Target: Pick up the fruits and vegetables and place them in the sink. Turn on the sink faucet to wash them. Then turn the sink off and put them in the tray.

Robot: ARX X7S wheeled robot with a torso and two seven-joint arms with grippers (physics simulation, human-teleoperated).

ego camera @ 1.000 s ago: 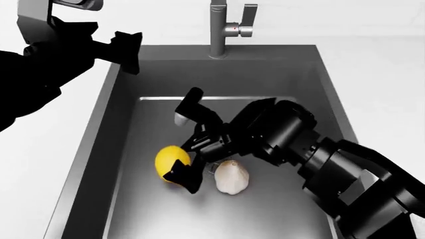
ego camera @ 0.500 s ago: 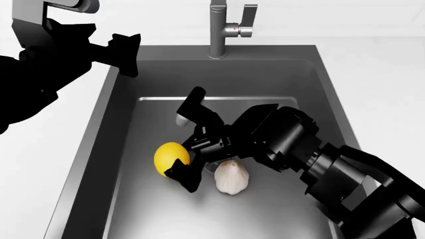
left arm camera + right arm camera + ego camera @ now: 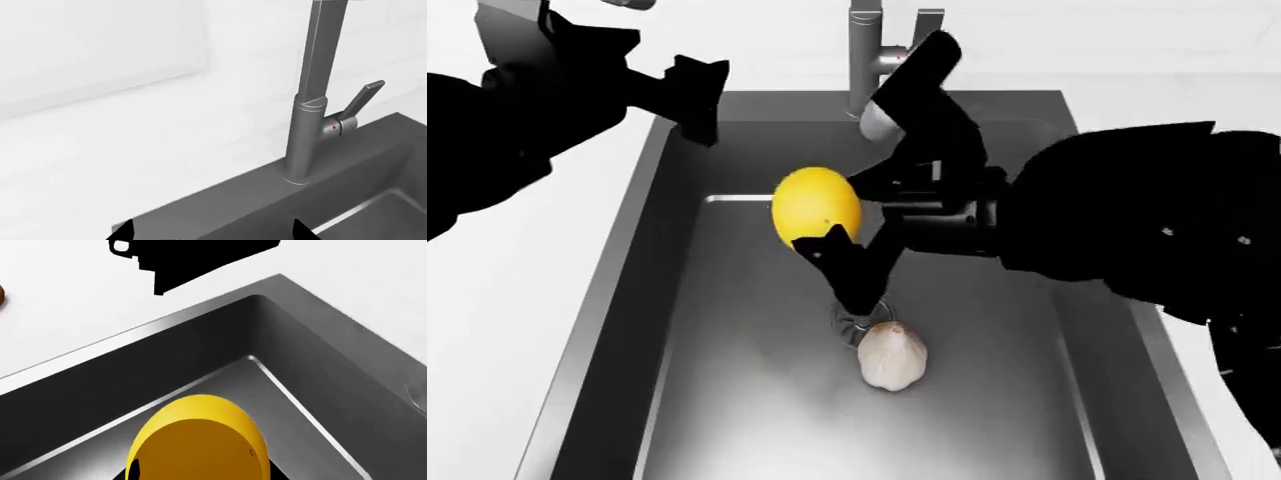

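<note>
While right gripper (image 3: 857,222) grips lemon (image 3: 815,206) above sink (image 3: 627,300), garlic (image 3: 892,356) lies beside drain; left gripper (image 3: 701,98) open. Step: transfer to tray; next, carry lemon clear of sink.

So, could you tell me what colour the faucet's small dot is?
Red, on the faucet beside its lever, clearest in the left wrist view.
</note>
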